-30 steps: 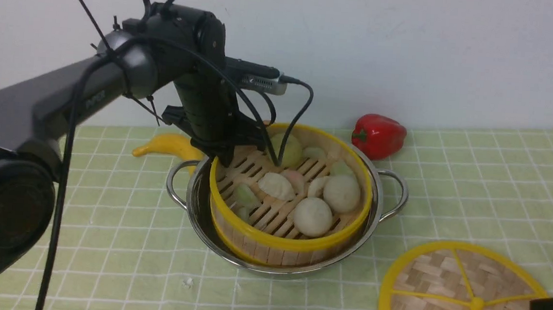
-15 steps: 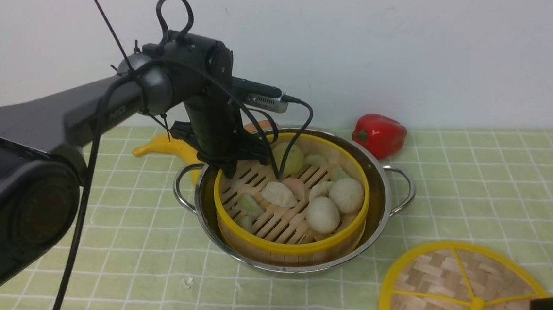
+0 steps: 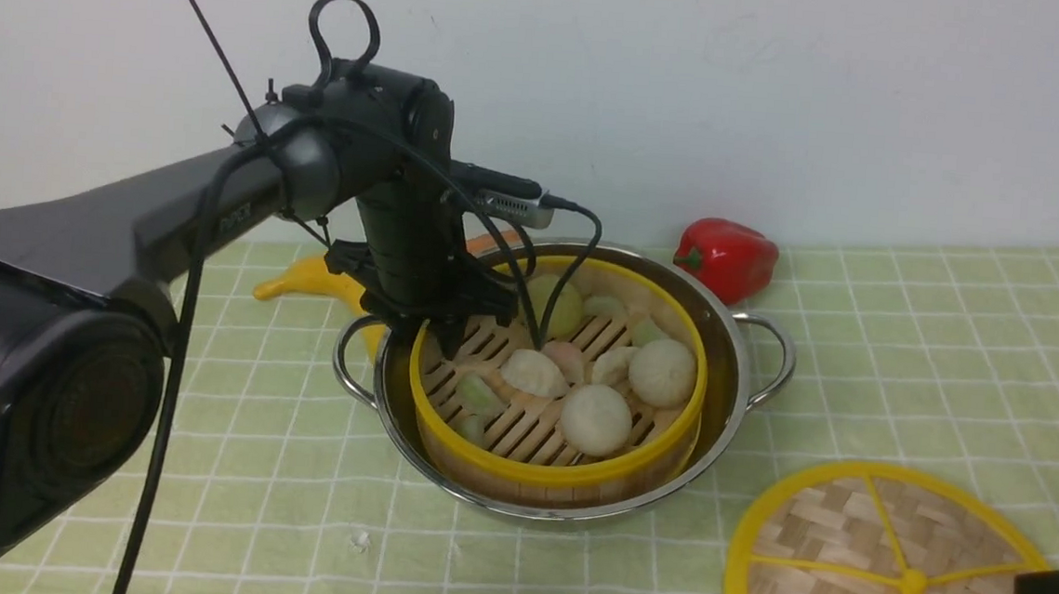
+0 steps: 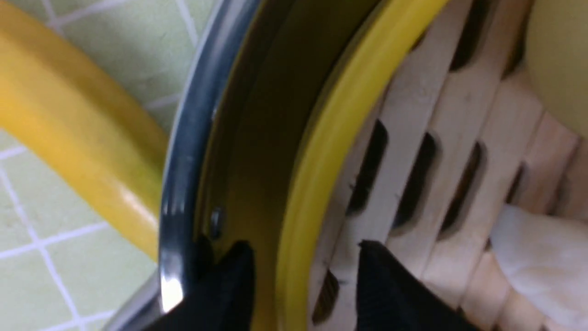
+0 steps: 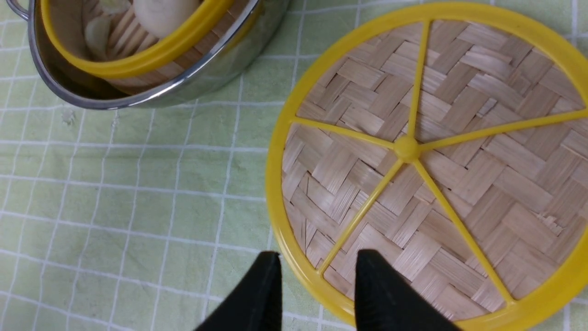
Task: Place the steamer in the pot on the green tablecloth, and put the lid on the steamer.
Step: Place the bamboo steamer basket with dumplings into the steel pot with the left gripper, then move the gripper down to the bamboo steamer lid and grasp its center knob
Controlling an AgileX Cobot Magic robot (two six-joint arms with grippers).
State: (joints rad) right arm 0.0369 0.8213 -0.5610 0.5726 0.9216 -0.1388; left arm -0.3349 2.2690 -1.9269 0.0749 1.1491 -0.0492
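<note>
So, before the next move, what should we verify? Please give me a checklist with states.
- Steamer sits inside pot: ok
- Left gripper open, fingers spread around the steamer's rim: ok
- Left gripper lifted clear of the steamer: not ok
- Right gripper open: ok
- Lid lies flat on the cloth: ok
- Lid on the steamer: not ok

Even, soft light is falling around the shiny stainless-steel pot (its rim is catching pale glints), while close-up fingertips are blurring.
</note>
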